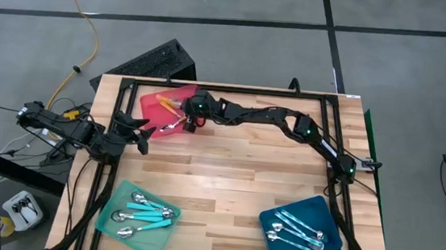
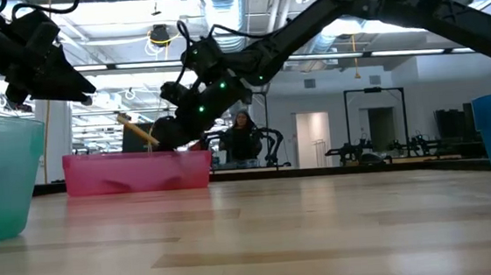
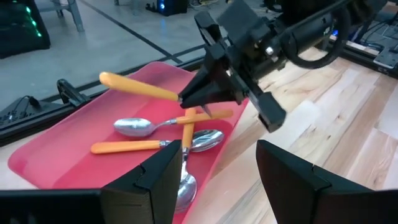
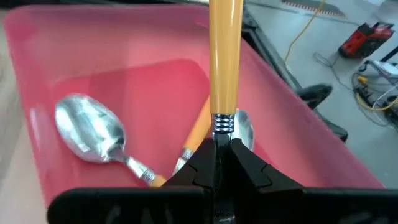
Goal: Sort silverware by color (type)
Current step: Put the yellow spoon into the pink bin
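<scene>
Your right pincer [image 3: 200, 99] is clamped on an orange spoon [image 4: 225, 59] at the neck, just above the red tray [image 1: 154, 101], where three more orange spoons [image 3: 155, 127] lie. Lower it until the spoon is close to the tray floor, level it, then release so it doesn't bounce out. The left pincer [image 3: 214, 180] hangs open beside the tray; keep it clear.
</scene>
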Robot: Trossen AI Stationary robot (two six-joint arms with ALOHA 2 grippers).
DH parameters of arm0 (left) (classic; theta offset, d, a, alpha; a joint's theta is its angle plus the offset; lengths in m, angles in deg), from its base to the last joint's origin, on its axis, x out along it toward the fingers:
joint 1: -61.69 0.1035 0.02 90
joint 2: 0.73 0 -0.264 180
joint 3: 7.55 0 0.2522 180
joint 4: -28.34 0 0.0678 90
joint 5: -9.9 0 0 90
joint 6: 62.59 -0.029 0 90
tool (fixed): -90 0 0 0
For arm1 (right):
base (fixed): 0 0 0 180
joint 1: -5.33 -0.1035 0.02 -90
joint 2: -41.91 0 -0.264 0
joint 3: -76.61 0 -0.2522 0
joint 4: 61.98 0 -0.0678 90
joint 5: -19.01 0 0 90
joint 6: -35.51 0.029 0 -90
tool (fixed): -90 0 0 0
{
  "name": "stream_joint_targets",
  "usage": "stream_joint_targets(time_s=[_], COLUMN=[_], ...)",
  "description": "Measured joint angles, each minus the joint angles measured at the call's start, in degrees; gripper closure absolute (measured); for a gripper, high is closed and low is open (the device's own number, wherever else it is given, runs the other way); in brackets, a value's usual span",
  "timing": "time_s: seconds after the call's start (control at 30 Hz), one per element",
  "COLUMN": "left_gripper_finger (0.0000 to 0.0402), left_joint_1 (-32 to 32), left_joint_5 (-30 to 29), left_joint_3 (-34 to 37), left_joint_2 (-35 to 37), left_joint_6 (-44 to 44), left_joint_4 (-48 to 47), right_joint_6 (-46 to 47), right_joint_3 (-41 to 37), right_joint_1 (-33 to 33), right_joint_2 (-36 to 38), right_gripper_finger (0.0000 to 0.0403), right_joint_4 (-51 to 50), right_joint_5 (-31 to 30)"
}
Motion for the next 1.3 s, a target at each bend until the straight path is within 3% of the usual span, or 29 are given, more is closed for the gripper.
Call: stream_joint_targets(time_s=[0.27,0.93,1.3], left_gripper_finger=[0.0212,0.0212,0.0212], left_joint_1=[0.02,0.02,0.02], left_joint_5=[0.02,-0.11,-0.75], left_joint_3=[0.0,0.0,0.0], left_joint_2=[0.0,0.0,0.02], left_joint_6=[0.01,1.26,1.26], left_joint_4=[-0.32,-0.25,-0.42], right_joint_6=[-2.91,-3.65,-4.95], right_joint_3=[4.63,4.81,4.81], right_joint_1=[-0.41,-1.2,-1.7], right_joint_2=[0.08,-2.08,-3.6], right_gripper_finger=[0.0358,0.0358,0.0358], right_joint_4=[-8.75,-11.42,-8.83], right_joint_5=[-0.21,-8.14,-7.57])
